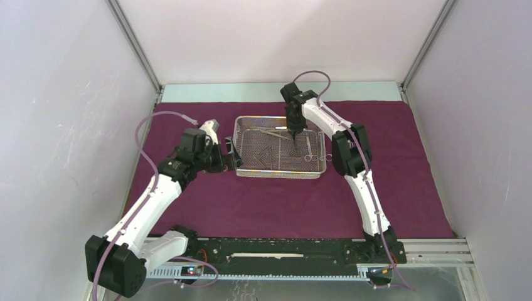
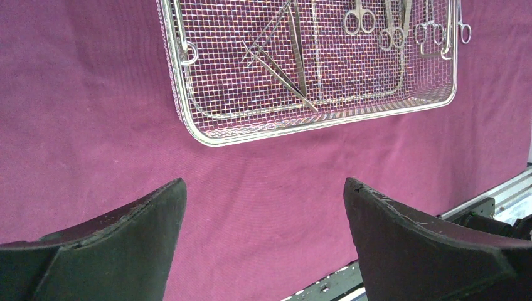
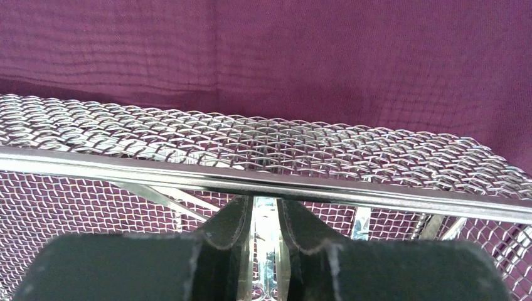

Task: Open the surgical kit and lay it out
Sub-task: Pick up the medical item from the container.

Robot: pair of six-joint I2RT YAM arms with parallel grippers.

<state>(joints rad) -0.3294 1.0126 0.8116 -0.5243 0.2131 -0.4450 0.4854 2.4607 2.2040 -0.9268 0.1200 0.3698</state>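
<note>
Steel instrument (image 3: 265, 263) nipped by right pincer (image 3: 265, 213) reaching down into tray (image 3: 376, 195); left pincer (image 2: 265, 188) gapes.

Left fingers (image 2: 144, 219) spread wide: bare cloth (image 2: 263, 163) between them and tray (image 2: 313, 123), so you pass freely there. Tray rim walls instruments (image 2: 361, 22) in; you enter from above only. Right arm (image 1: 326, 122) hangs over tray's far-right corner; right fingers (image 3: 235, 232) reach into tray's back part, pinching steel instrument (image 3: 266, 251).
</note>
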